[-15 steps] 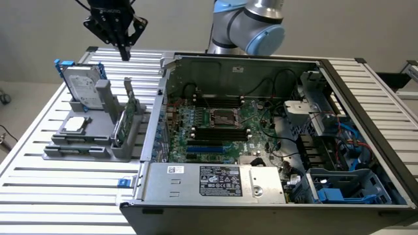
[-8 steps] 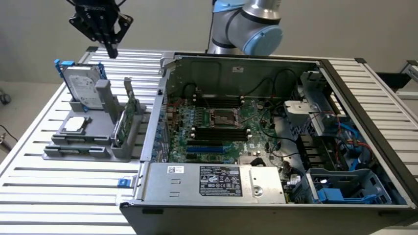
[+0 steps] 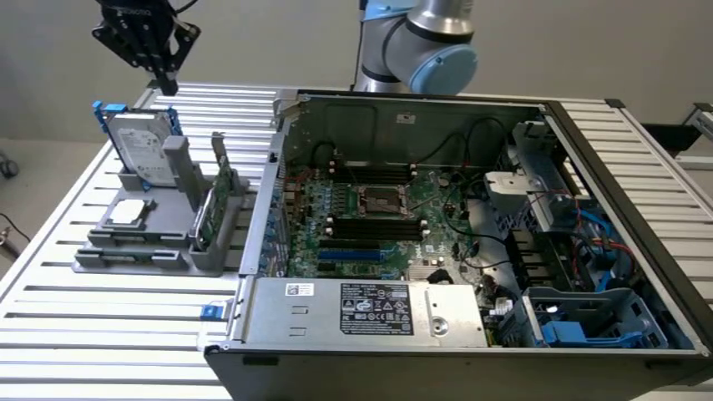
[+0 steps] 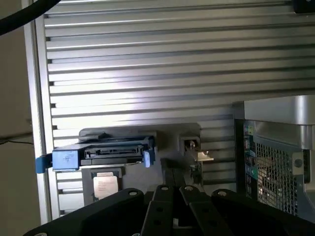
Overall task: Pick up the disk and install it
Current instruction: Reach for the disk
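The black gripper [image 3: 167,83] is hanging with its two slim fingers pressed together, pinching nothing. Just below its tips, and apart from them, the disk [image 3: 145,144] is standing on edge in a matte grey moulded holder [image 3: 134,259]. The disk is a flat silver-grey metal slab with a white label, edged by a blue plastic frame. Its lower part is sitting hidden behind the holder's posts.

In the wrist view the disk [image 4: 106,152] is showing its upper edge, a dark strip between blue ends, just beyond the gripper [image 4: 173,191]. Further from the tool, a small square silver chip [image 3: 128,211] is lying flat in the holder. A thin green circuit card [image 3: 212,205] is standing in a slot beside the disk.

Everything is resting on a ribbed aluminium table [image 3: 100,334]. Well off to the tool's side, an open sheet-metal computer case [image 3: 273,192] is showing a perforated panel [image 4: 275,172].

The gripper's upper body is being cut off by the frame. The white lettering on it and the print on the power-supply label [image 3: 376,305] are too small to read.
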Controlling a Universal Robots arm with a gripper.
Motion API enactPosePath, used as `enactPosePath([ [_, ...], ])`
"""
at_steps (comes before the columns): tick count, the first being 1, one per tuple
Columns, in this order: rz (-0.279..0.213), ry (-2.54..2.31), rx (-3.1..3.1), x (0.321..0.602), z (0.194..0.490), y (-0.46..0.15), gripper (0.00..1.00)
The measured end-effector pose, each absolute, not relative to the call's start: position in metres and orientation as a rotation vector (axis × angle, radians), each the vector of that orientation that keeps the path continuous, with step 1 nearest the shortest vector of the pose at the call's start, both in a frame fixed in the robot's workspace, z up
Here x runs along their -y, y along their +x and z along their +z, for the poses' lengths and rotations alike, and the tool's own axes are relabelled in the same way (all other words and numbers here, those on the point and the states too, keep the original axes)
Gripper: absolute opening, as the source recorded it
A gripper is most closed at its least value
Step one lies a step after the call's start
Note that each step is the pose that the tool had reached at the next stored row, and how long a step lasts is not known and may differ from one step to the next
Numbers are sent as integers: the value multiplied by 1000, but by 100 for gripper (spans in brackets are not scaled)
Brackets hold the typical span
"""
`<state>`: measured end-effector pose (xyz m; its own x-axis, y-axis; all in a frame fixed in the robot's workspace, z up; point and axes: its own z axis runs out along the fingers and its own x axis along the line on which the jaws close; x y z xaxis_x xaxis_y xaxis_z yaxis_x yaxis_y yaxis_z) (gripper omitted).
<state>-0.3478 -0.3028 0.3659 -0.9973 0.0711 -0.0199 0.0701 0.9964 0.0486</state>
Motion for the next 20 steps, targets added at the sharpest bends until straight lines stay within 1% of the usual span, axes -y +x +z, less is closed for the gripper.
enactPosePath([
  [12, 70, 110, -3117, 282, 347, -402, 11],
  [20, 67, 111, -3136, 275, 349, -428, 11],
])
